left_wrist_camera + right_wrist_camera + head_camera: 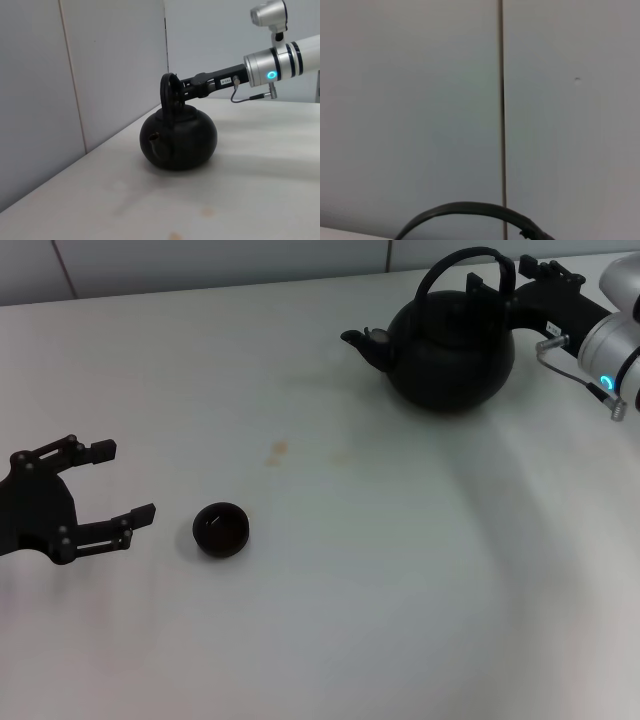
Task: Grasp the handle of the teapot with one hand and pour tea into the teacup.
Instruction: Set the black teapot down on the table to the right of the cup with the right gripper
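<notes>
The matte-black teapot (450, 352) (178, 139) stands on the white table at the far right, its spout pointing toward the left side. Its arched handle (452, 260) (168, 95) (465, 209) rises over the lid. My right gripper (495, 282) (176, 91) reaches in from the right at the top of the handle, level with the arch. The small black teacup (221, 529) sits upright at the near left. My left gripper (118, 482) hovers open just left of the teacup, holding nothing.
A light panelled wall (250, 260) (420, 100) runs directly behind the teapot. A faint orange stain (277, 449) marks the table (400, 590) between the teacup and the teapot.
</notes>
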Controlling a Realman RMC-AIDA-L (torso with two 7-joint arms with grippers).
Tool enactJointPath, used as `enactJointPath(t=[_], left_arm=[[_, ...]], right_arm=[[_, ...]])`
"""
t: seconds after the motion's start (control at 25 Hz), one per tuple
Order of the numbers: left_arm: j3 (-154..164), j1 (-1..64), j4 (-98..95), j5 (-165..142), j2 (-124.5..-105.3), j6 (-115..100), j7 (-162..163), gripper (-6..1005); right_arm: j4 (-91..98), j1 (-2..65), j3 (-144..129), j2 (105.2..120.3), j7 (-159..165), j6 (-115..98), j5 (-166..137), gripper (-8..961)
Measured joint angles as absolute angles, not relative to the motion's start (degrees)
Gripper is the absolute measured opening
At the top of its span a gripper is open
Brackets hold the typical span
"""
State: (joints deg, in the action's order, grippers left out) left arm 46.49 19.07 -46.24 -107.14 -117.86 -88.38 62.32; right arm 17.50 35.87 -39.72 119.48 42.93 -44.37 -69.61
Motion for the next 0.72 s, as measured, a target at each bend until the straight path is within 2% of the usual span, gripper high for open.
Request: enactJointPath(t=[0.04, 0.72], left_arm=[[46.5, 19.1, -46.2, -107.1, -117.86, -88.4, 62.3, 866], [46.5, 19.4, -46.2, -106.9, -117.91, -88.3, 63.8, 866]], right_arm=[[17.6, 35.7, -39.7, 119.49, 42.9, -44.6, -69.6, 795], [17.7, 29.6, -38.9, 119.71, 42.9, -54.7, -69.3, 796]])
